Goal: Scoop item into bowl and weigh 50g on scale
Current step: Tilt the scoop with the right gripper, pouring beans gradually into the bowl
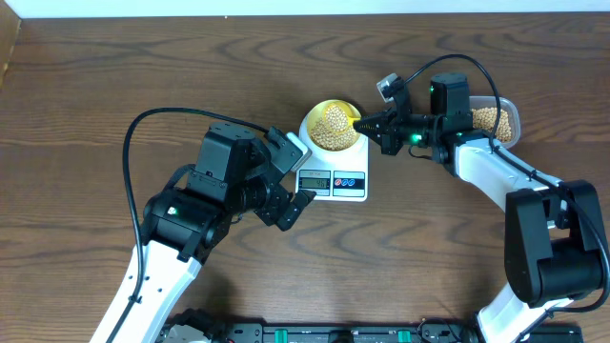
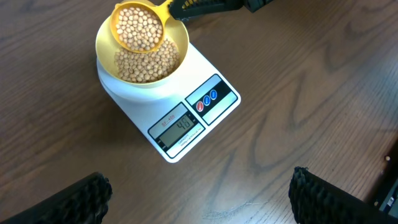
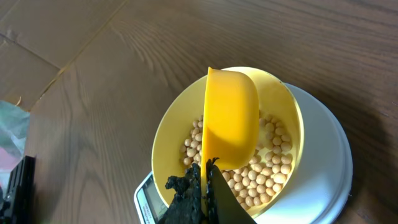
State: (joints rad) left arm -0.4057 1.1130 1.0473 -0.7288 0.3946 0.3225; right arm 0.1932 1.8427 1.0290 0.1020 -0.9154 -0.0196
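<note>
The white scale (image 1: 348, 181) stands mid-table with the pale-yellow bowl (image 1: 315, 119) on its platform. Tan beans (image 1: 334, 129) partly fill the bowl. My right gripper (image 1: 367, 124) is shut on the handle of a bright yellow scoop (image 3: 230, 118). The scoop hangs over the bowl (image 3: 165, 134) and carries beans (image 2: 138, 28). The scale's display (image 2: 180, 127) is lit, its digits blurred. My left gripper (image 1: 294, 179) hovers open just left of the scale, its fingers (image 2: 81, 199) spread wide over bare wood with nothing between them.
A clear plastic tub (image 1: 515, 114) of more beans sits at the far right, behind the right arm. Black cables loop over the table by both arms. A black rail (image 1: 334, 333) runs along the front edge.
</note>
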